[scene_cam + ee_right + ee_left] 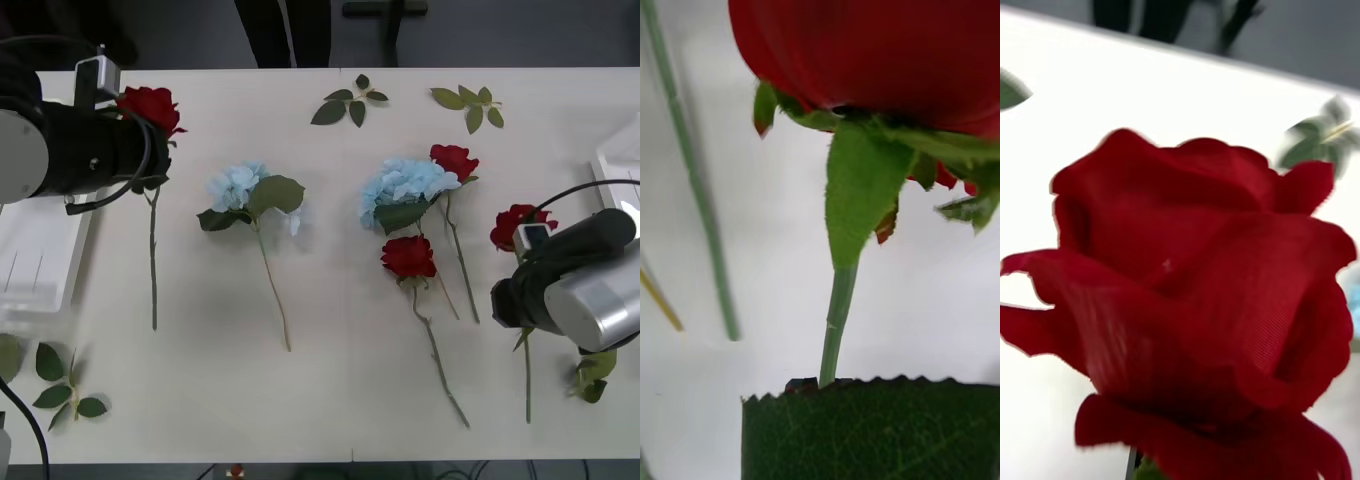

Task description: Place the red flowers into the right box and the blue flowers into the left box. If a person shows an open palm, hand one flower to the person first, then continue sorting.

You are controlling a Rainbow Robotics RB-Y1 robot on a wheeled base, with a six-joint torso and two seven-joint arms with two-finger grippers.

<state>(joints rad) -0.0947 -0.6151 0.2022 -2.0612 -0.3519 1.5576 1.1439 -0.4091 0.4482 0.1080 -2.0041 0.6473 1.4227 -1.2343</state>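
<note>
Four red flowers on the surface, two blue flowers between them. Left hand at the leftmost rose just under its head, left box beside it; right hand over the rightmost rose's stem near the right box. Both hands have their fingers clamped.

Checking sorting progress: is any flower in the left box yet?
No. The visible part of the left box is bare; part is hidden behind the left gripper's arm.
</note>
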